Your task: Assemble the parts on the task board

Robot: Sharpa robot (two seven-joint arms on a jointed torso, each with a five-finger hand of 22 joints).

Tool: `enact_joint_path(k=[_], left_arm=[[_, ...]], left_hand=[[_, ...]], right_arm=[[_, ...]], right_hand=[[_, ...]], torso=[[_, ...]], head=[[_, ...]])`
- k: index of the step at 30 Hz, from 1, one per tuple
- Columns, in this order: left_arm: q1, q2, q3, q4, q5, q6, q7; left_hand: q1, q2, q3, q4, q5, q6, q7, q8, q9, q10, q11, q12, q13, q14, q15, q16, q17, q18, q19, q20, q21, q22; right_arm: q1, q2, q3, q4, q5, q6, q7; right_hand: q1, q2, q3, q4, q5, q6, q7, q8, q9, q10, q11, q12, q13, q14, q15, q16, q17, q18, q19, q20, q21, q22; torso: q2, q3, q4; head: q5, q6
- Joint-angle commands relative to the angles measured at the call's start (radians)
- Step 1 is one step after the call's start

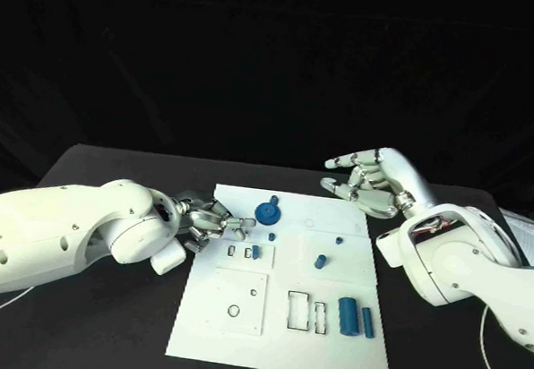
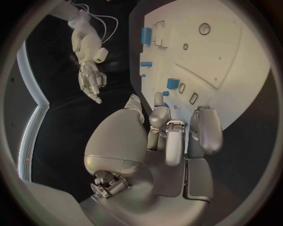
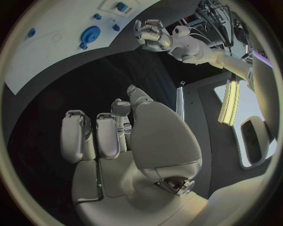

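- The task board [image 1: 283,331] is a flat, matte white rectangular plate lying in the middle of the black counter [image 1: 113,163], its long side running from near to far.
- Its surface carries shallow raised square panels and dark-outlined slots: rectangular cut-outs near the right, a small oval hole near the left.
- A blue round disc part [image 1: 266,212] with a small knob on its edge sits at the far middle of the board; in the right wrist view it shows as a flat wheel shape [image 3: 90,34].
- Two blue cylindrical parts [image 1: 348,315] lie side by side at the near right of the board, just right of the rectangular slots.
- A short blue peg [image 1: 319,262] stands on the right half of the board, and a smaller blue peg [image 1: 337,241] lies just beyond it.
- The left robot hand [image 1: 211,221], silver metal with segmented fingers, sits at the board's left edge, its fingertips [image 2: 158,100] drawn close together just beside a small blue part [image 2: 171,84]; whether it pinches anything I cannot tell.
- The right robot hand [image 1: 372,183] hovers above the counter beyond the board's far right corner, fingers spread and slightly curled, holding nothing.
- Both arms have smooth, glossy white shells.
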Motion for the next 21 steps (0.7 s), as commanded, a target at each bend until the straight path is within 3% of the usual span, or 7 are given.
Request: enact_joint_path(k=[1,6,10,17,21], left_arm=[[0.02,0.027,0.001,-0.023,-0.237,0.147,-0.203],[0.036,0.061,0.001,-0.055,-0.285,0.191,-0.231],[0.043,0.092,0.001,-0.08,-0.309,0.204,-0.242],[0.05,0.156,0.001,-0.127,-0.345,0.218,-0.257],[0.054,0.191,0.0,-0.158,-0.367,0.245,-0.263]], left_hand=[[-0.006,0.006,-0.019,0.001,-0.004,-0.006,-0.006,0.032,0.025,0.021,-0.003,0.024,0.027,0.102,-0.01,0.003,0.263,-0.018,0.018,-0.005,0.032,0.046],[-0.02,0.003,-0.051,0.001,-0.024,-0.022,-0.013,0.077,0.066,0.022,-0.009,0.021,0.029,0.102,-0.017,0.003,0.263,-0.021,0.021,-0.009,0.044,0.062],[-0.02,0.01,-0.062,0.001,-0.026,-0.029,-0.019,0.112,0.102,0.029,-0.015,0.027,0.039,0.102,-0.022,0.003,0.263,-0.022,0.024,-0.014,0.05,0.072],[-0.025,0.025,-0.076,0.001,-0.028,-0.045,-0.025,0.152,0.149,0.044,-0.021,0.043,0.061,0.102,-0.027,0.003,0.263,-0.026,0.032,-0.018,0.064,0.095],[-0.029,0.019,-0.087,0.001,-0.034,-0.051,-0.027,0.165,0.166,0.046,-0.022,0.045,0.065,0.102,-0.027,0.003,0.263,-0.027,0.033,-0.019,0.067,0.099]], right_arm=[[0.009,-0.003,0.0,-0.033,0.275,-0.089,0.098],[0.014,0.005,0.0,-0.065,0.335,-0.091,0.112],[0.015,0.009,0.0,-0.074,0.349,-0.085,0.112],[0.016,0.017,0.0,-0.077,0.347,-0.069,0.103],[0.016,0.02,-0.001,-0.079,0.341,-0.065,0.099]], right_hand=[[0.015,-0.001,0.01,-0.002,0.007,0.001,0.004,-0.003,-0.002,-0.015,0.001,-0.021,-0.018,0.021,0.005,-0.017,-0.02,0.016,-0.016,0.0,-0.015,-0.023],[0.018,-0.005,0.016,-0.004,0.01,-0.02,0.01,-0.011,-0.004,-0.031,0.006,-0.051,-0.044,0.017,0.008,-0.041,-0.043,0.024,-0.041,0.002,-0.04,-0.06],[0.017,-0.005,0.016,-0.004,0.01,-0.02,0.01,-0.011,-0.004,-0.032,0.006,-0.052,-0.045,0.017,0.008,-0.041,-0.043,0.024,-0.042,0.002,-0.042,-0.062],[0.015,-0.004,0.016,-0.003,0.01,-0.021,0.01,-0.01,-0.003,-0.033,0.006,-0.054,-0.048,0.017,0.009,-0.043,-0.045,0.026,-0.046,0.003,-0.045,-0.068],[0.014,-0.005,0.016,-0.003,0.011,-0.021,0.01,-0.01,-0.003,-0.033,0.007,-0.054,-0.049,0.017,0.009,-0.043,-0.044,0.028,-0.053,0.003,-0.052,-0.078]], torso=[[-0.012,0.0064,-0.0062],[-0.014,0.0087,-0.015],[-0.015,0.0101,-0.0151],[-0.013,0.0075,-0.0142],[-0.01,0.0063,-0.0155]], head=[[0.012,-0.007],[0.019,-0.01],[0.016,-0.014],[0.019,-0.017],[0.018,-0.014]])
